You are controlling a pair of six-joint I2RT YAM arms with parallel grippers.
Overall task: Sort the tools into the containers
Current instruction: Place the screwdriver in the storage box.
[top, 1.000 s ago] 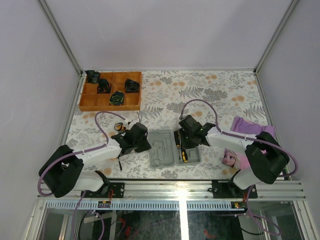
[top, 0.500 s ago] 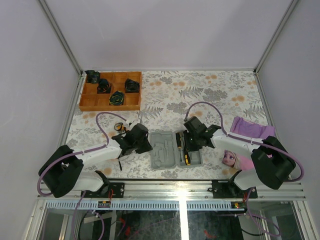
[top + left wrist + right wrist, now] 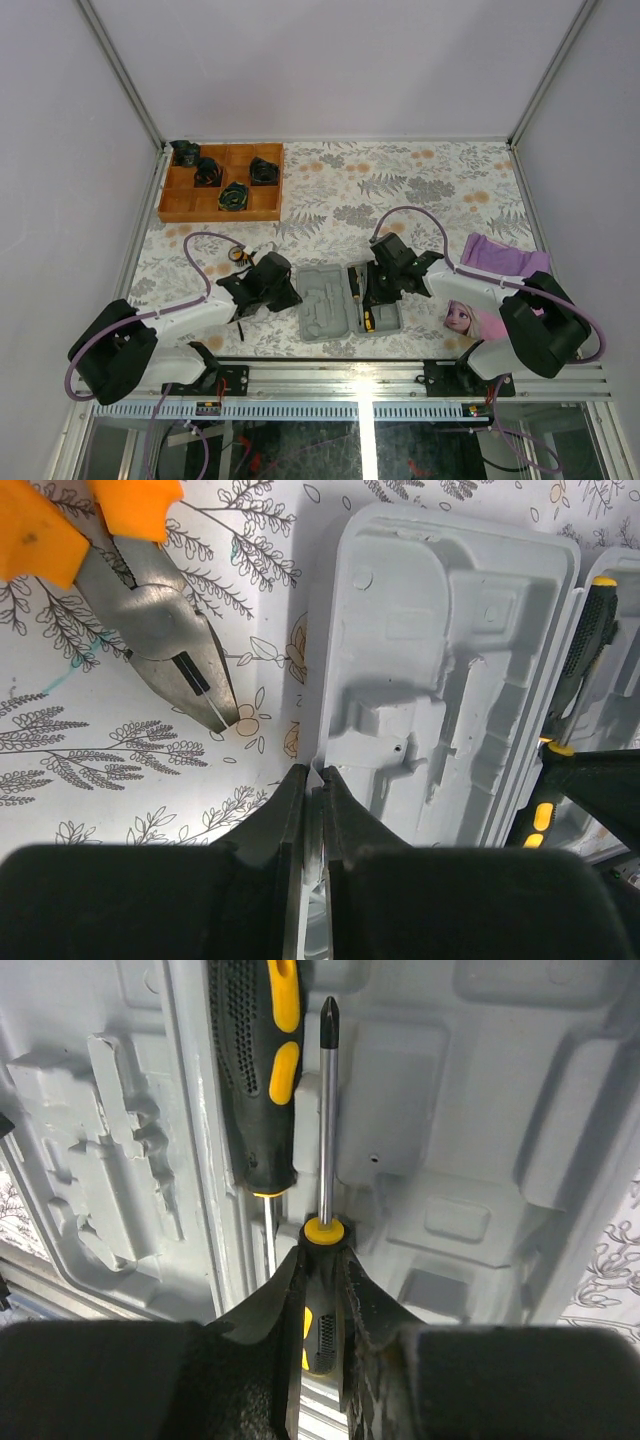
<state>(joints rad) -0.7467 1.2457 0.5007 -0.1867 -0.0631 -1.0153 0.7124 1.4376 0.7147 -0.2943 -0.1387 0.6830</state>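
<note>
Your right pincer (image 3: 322, 1250) is pinching the slim screwdriver (image 3: 325, 1110) just behind its yellow collar, with the shaft pointing away over the right half of the open grey case (image 3: 440, 630). A stowed screwdriver (image 3: 255, 1080) already lies in that half, just to the left of the shaft and close beside it. Your left pincer (image 3: 312, 780) is pressed together on the thin near lip of the case's left half, which looks like a steadying hold.

The step in hand is seating the slim screwdriver. Line the shaft up with the long moulded groove before you lower it, and stay parallel to the stowed screwdriver so the two handles do not ride up on each other. Lower it flat, not tip first, and release only once the handle sits in its recess. Let the left pincer hold the case steady on the counter (image 3: 60, 730) as you press.

The pliers (image 3: 165, 620) lie on the counter just left of the case, and the tape measure (image 3: 240, 254) sits beyond the left arm.

The held handle is mostly hidden between the fingers. You cannot tell whether the tip touches the plastic or hovers above it
</note>
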